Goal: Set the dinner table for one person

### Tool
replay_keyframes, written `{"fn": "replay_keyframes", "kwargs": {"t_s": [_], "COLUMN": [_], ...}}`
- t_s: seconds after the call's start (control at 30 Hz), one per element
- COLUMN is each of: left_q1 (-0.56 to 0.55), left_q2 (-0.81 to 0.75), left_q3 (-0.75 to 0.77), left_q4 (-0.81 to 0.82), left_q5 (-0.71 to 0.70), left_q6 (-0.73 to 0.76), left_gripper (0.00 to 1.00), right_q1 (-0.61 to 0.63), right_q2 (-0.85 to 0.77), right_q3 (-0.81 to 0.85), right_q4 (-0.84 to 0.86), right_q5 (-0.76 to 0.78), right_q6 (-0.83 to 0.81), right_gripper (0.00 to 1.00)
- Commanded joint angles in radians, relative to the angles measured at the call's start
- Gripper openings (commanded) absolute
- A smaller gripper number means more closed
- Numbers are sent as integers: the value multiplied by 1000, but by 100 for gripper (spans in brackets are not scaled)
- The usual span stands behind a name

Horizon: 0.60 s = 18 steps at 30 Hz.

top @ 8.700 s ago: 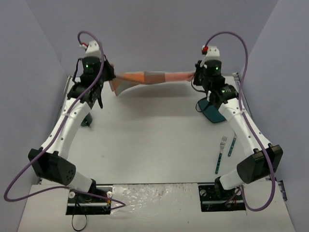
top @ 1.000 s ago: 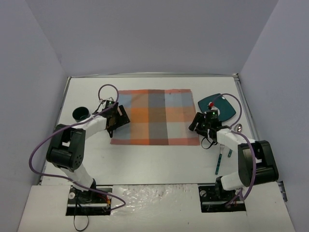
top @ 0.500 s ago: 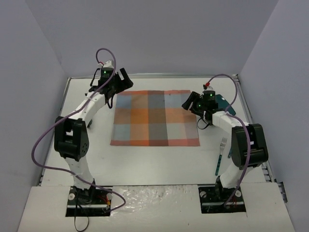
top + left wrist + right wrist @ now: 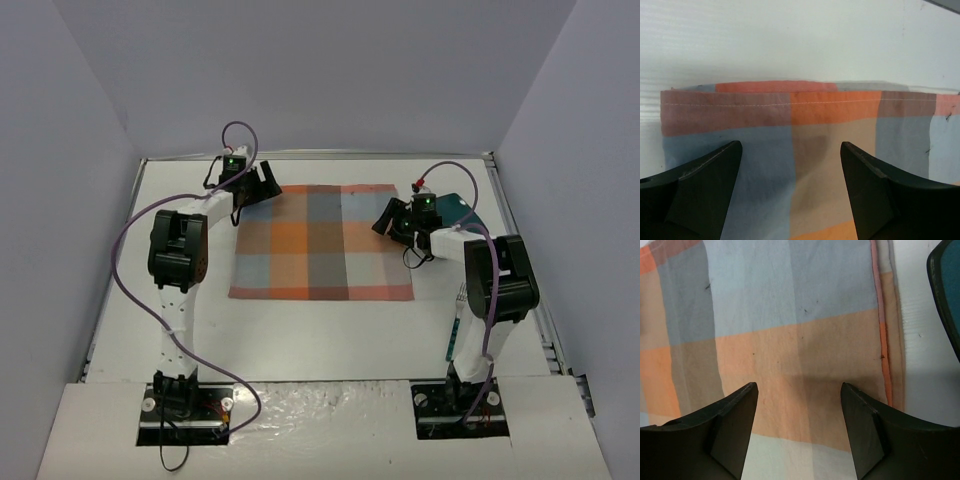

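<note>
White dinner table [image 4: 320,325]: fills the walled bay, carrying a plaid placemat [image 4: 320,243] laid flat at centre. Left gripper [image 4: 266,186]: jaws wide, empty, above the placemat's far-left corner. Right gripper [image 4: 386,218]: jaws wide, empty, over its right edge, beside a teal plate [image 4: 465,207].

This is a robotics lab test cell. A plain white table [image 4: 300,330] is boxed in by bare grey-lilac walls [image 4: 320,80] behind it and along both its sides. At the table's near edge, a left arm [image 4: 177,250] and a right arm [image 4: 500,275] rise from metal base plates [image 4: 185,418], and purple cables [image 4: 116,255] loop from them. On the table, a plaid placemat [image 4: 320,245], a teal plate [image 4: 462,208] and cutlery [image 4: 451,345] are laid out like test props.
</note>
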Motion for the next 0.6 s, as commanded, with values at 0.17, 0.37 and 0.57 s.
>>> {"fn": "replay_keyframes", "kwargs": {"t_s": [0.17, 0.37, 0.57], "left_q1": [45, 48, 48], "left_q2": [-5, -28, -35], "left_q3": [48, 33, 52], "left_q4": [147, 152, 138], "left_q5": [-18, -35, -43], "left_q6": [-7, 2, 35], "left_gripper": [76, 77, 77], "right_q1": [-29, -30, -28], "right_q2": [1, -13, -42], "right_q3": [-26, 1, 43], "right_q4": [54, 34, 6], "right_q5": [48, 53, 47], "right_q6": [-52, -58, -68], "right_gripper": [63, 63, 63]}}
